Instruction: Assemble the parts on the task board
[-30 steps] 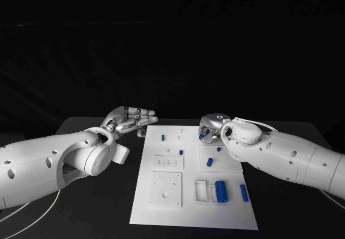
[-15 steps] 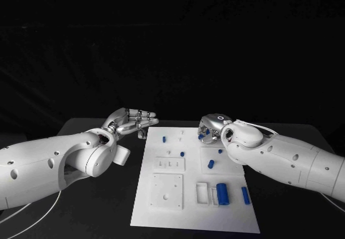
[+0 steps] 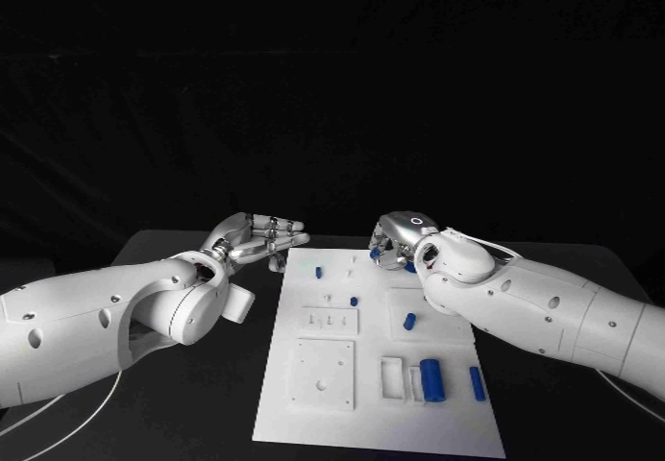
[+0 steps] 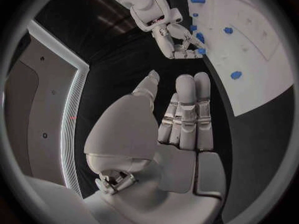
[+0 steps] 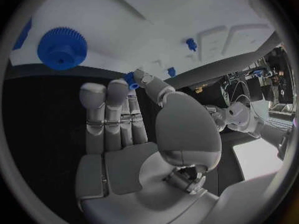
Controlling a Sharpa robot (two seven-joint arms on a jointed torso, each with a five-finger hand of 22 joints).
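The white task board (image 3: 319, 423) lies lengthwise in the middle of the black table. My right hand (image 3: 402, 240) hovers over the board's far right corner and pinches a small blue part (image 5: 130, 80) between thumb and fingertips; the left wrist view shows the same part (image 4: 201, 51) at the tips of that hand (image 4: 168, 30). My left hand (image 3: 263, 237) hangs just off the board's far left corner, fingers stretched out side by side, thumb apart, holding nothing (image 4: 181, 119). A blue gear (image 5: 61, 47) sits on the board (image 5: 124, 15) ahead of the right hand (image 5: 124, 124).
Loose on the board are a thick blue cylinder (image 3: 430, 375), a blue bar (image 3: 476, 382), and small blue pegs (image 3: 410, 322) (image 3: 354, 301) (image 3: 317, 272). A white square plate (image 3: 322, 375) and a slotted block (image 3: 392, 376) stand near the front. Both forearms flank the board.
The right hand has shifted slightly left and farther out over the board's far edge, still pinching the blue part. The camera has shifted a little. The left hand has barely moved.
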